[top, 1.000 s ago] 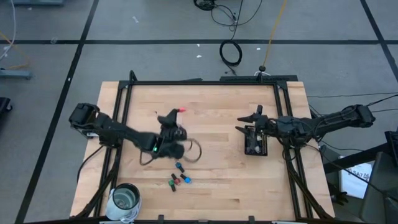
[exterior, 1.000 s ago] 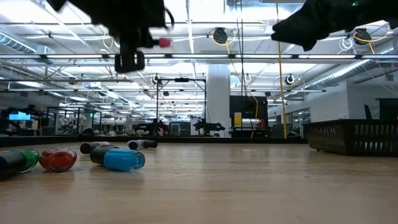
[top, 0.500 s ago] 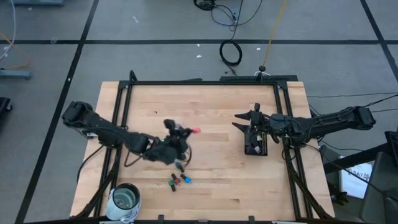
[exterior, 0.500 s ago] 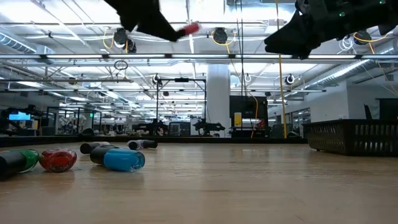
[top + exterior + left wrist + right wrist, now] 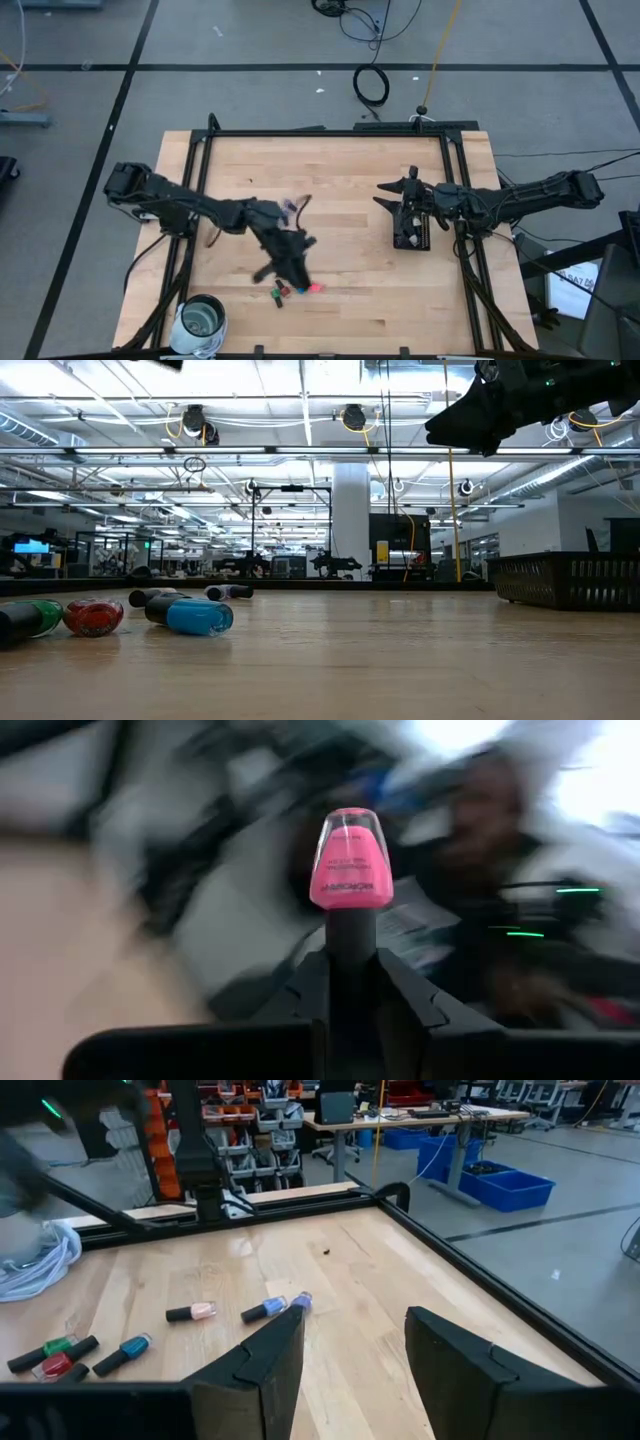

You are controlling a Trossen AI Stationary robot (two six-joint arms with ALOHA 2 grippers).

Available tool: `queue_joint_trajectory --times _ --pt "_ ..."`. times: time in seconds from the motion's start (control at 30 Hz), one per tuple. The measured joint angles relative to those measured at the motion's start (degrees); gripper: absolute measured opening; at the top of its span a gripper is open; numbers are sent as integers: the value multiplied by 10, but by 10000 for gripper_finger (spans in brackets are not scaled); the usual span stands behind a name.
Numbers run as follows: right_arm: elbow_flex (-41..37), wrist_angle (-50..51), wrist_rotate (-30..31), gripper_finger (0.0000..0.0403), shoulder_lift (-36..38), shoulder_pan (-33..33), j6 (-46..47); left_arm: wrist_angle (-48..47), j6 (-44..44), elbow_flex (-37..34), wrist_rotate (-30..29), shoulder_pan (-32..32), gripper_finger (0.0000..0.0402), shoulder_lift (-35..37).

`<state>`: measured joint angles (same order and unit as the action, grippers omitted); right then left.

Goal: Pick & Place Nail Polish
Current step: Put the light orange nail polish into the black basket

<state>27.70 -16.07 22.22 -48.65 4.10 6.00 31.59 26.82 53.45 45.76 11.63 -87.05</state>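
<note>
One pink nail polish bottle sits pinched by its dark cap in my left gripper, airborne above the table; swinging fast could fling it loose.

— Colours?
— Pink nail polish bottle, black cap, in the left claw. Green, red and blue bottles on the pale wood bench.
— Tray?
— Black tray, seemingly mesh.

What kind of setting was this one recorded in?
Likely a large industrial lab or workshop: exposed ceiling trusses with strip lighting, workbenches and blue bins beyond the wooden table, cables on the floor.
</note>
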Motion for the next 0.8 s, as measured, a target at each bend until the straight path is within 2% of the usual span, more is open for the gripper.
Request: queue_joint_trajectory --times 0.07,0.17,0.4,0.47,0.57,0.8 --pt "0 0 0 167 0 0 1 112 10 1 42 19 36 0" --pt "0 0 0 167 0 0 4 212 -3 1 51 46 36 0" --pt "0 0 0 167 0 0 9 189 -73 1 -18 73 36 6" --pt "0 0 0 167 0 0 9 147 -100 1 -41 74 36 7" --pt "0 0 -1 167 0 0 9 7 -171 1 -94 75 36 31" --pt "0 1 -1 167 0 0 9 -295 -279 1 -412 80 36 43"
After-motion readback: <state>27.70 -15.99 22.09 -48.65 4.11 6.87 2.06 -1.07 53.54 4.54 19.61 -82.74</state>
